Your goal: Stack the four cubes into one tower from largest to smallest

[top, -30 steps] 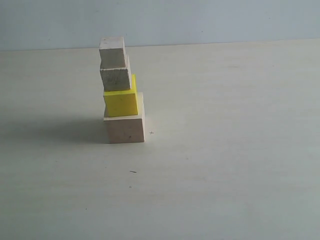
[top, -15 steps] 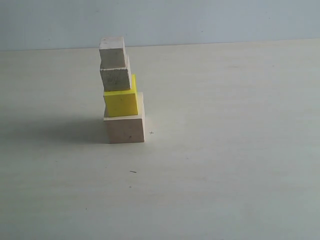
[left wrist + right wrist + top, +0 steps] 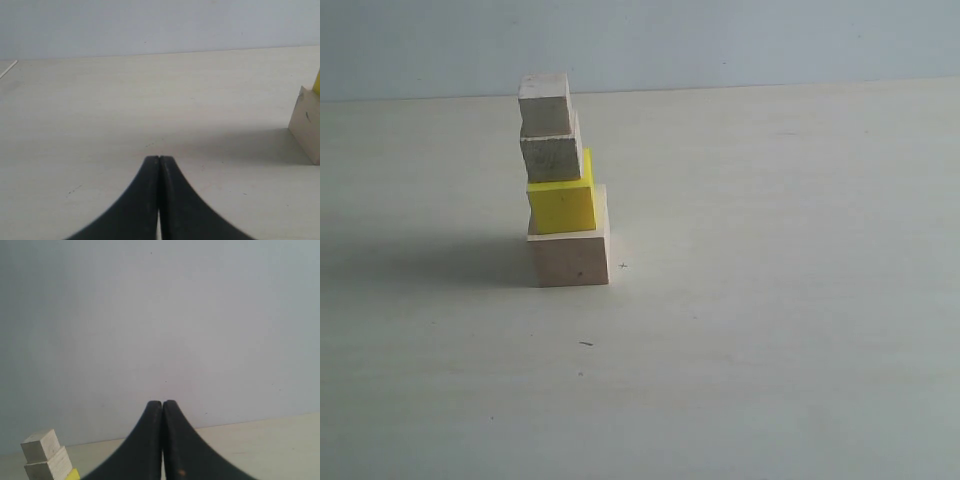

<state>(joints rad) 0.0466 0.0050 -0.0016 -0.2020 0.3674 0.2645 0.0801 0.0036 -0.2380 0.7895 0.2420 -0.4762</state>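
Note:
The tower stands left of centre in the exterior view: a large pale wood cube at the base, the yellow cube on it, a medium pale cube above, and the smallest pale cube on top. Neither arm shows in that view. My left gripper is shut with nothing between its black fingers; the large cube and a sliver of yellow sit at that frame's edge. My right gripper is shut and empty too, with the smallest cube and medium cube off to one side.
The pale tabletop stretches round the tower, with a few small dark specks on it. A plain light wall rises behind the table's far edge. A thin white rod lies at the edge of the left wrist view.

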